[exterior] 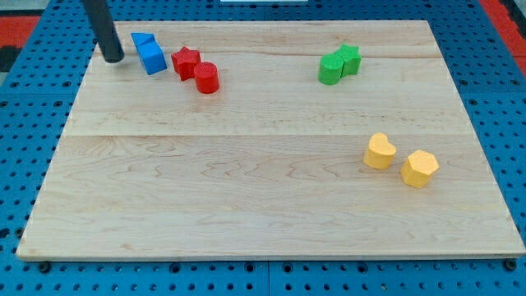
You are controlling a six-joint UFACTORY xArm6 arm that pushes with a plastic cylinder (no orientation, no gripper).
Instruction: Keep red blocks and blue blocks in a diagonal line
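Pale wooden worktop (246,181) is carrying everything. No claw exists here, so nothing is being held; my tip (113,59) is sitting just left of the blue blocks (149,53), which are leading rightward and downward into the red star (186,61) and red cylinder (206,78).

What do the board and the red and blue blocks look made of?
Board: pale wood, visible grain and plank seams, slight sheen.
Red star, red cylinder and the blue blocks: solid colour, smooth matte faces, no grain showing; painted wood or plastic, I cannot tell which.
My tip rests just left of the blue blocks.
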